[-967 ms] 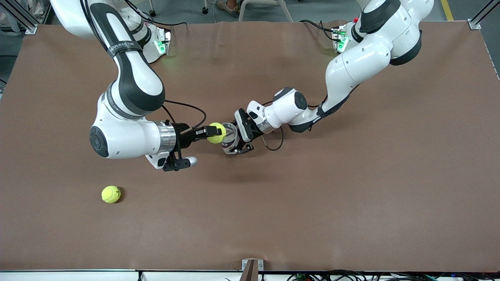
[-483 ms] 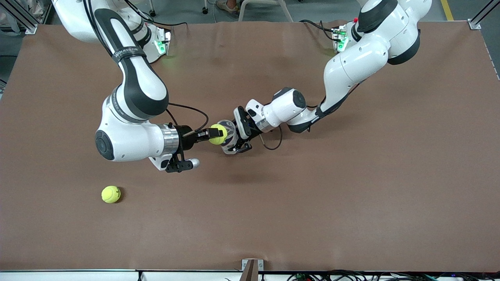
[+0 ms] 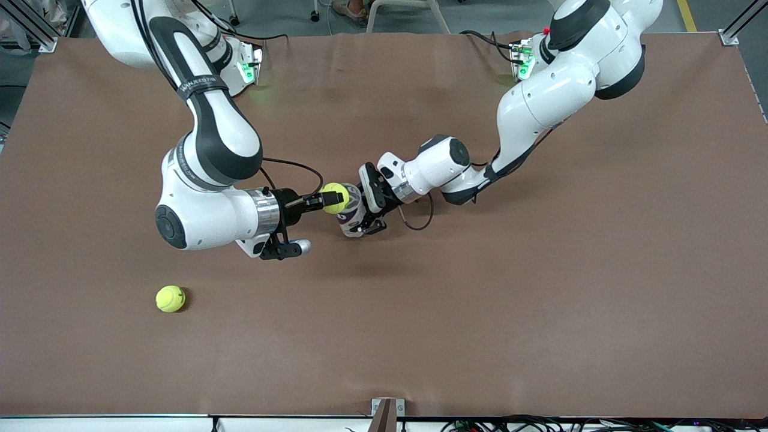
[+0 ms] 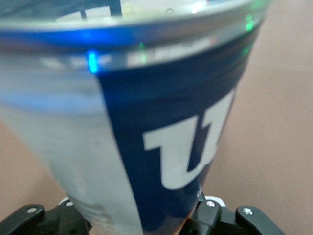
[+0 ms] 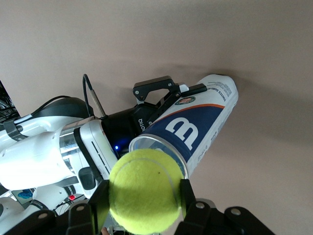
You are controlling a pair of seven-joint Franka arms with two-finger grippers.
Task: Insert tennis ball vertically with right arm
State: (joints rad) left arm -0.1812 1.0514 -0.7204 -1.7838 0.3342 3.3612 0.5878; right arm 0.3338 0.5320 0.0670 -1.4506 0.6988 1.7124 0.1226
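Observation:
My right gripper (image 3: 333, 200) is shut on a yellow tennis ball (image 3: 334, 198) and holds it right at the open mouth of a clear tube can with a blue and white label (image 3: 352, 214). The right wrist view shows the ball (image 5: 145, 191) between the fingers, just in front of the can's rim (image 5: 159, 149). My left gripper (image 3: 365, 214) is shut on the can and holds it tilted above the middle of the table. The can (image 4: 137, 122) fills the left wrist view.
A second yellow tennis ball (image 3: 170, 298) lies on the brown table (image 3: 480, 300), nearer the front camera, toward the right arm's end. Both arms reach in to meet over the table's middle.
My right gripper has carried the ball closer to the can's mouth. My left gripper has held the can still.

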